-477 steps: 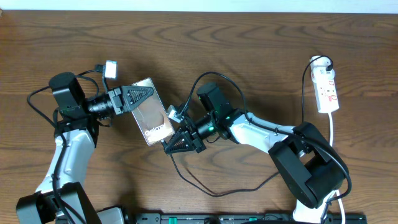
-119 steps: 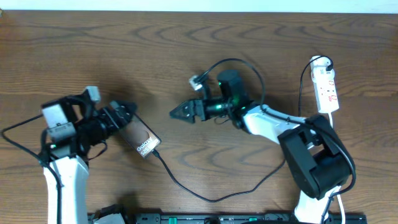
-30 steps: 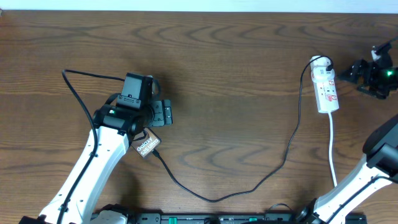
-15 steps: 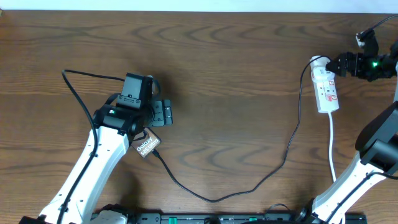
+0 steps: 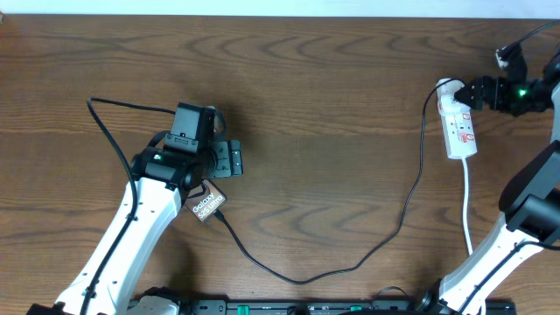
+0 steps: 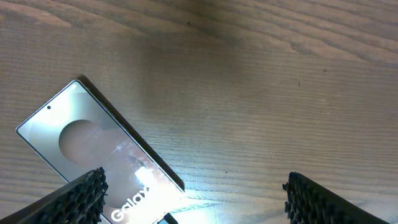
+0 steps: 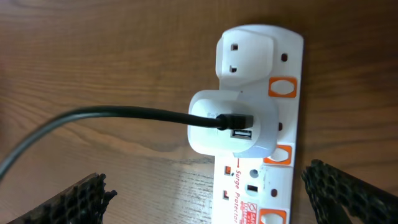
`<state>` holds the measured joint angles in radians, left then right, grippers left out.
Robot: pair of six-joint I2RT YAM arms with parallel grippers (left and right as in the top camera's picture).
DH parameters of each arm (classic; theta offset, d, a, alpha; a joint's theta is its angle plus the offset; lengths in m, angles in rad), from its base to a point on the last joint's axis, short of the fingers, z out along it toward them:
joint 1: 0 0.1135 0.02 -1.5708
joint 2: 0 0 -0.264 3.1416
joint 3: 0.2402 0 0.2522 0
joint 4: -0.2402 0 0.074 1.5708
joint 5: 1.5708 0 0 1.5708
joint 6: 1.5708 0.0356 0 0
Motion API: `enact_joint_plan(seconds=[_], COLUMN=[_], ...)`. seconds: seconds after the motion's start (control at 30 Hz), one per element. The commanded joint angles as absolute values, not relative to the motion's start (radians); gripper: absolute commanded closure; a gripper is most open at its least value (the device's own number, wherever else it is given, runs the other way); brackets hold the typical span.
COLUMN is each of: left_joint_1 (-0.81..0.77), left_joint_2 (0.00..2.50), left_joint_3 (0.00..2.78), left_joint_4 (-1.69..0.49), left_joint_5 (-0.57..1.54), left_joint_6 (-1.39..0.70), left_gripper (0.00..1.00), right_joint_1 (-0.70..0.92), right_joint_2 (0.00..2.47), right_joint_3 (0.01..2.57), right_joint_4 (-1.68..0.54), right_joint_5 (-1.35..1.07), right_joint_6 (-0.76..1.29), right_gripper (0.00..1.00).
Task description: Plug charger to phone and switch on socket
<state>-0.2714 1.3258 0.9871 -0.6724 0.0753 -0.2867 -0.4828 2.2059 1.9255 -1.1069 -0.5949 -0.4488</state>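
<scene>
White plastic socket (image 7: 261, 180) sits below my right claw (image 7: 211, 196), jaws spread wide, gripping nothing; the black charger (image 7: 112, 115) runs into its adapter (image 7: 233, 130). My left claw (image 6: 199, 199), equally wide and empty, hangs over the phone (image 6: 93, 149) lying flat on the wooden table (image 6: 280, 93).

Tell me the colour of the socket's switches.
Switches: orange with white centres, clearest in the right wrist view.
</scene>
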Motion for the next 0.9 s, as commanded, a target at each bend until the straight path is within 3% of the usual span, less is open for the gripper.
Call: enact_joint_plan(seconds=[0.0, 0.2, 0.87], left_joint_1=[-0.274, -0.274, -0.274], left_joint_2=[1.328, 1.328, 1.328], left_joint_3=[1.005, 1.005, 1.005], left_joint_4=[-0.672, -0.672, -0.673], left_joint_5=[0.07, 0.07, 0.07], left_joint_6=[-0.274, -0.274, -0.274], left_gripper=[0.11, 0.1, 0.11], right_joint_1=[-0.473, -0.472, -0.421], right_joint_2=[2.211, 2.211, 2.211], right_joint_3=[1.872, 1.84, 1.737], right_joint_4=[-1.086, -1.061, -0.95], right_joint_5=[-0.613, -0.613, -0.612], right_joint_6=[-0.418, -0.301, -0.318], right_gripper=[0.01, 0.01, 0.01])
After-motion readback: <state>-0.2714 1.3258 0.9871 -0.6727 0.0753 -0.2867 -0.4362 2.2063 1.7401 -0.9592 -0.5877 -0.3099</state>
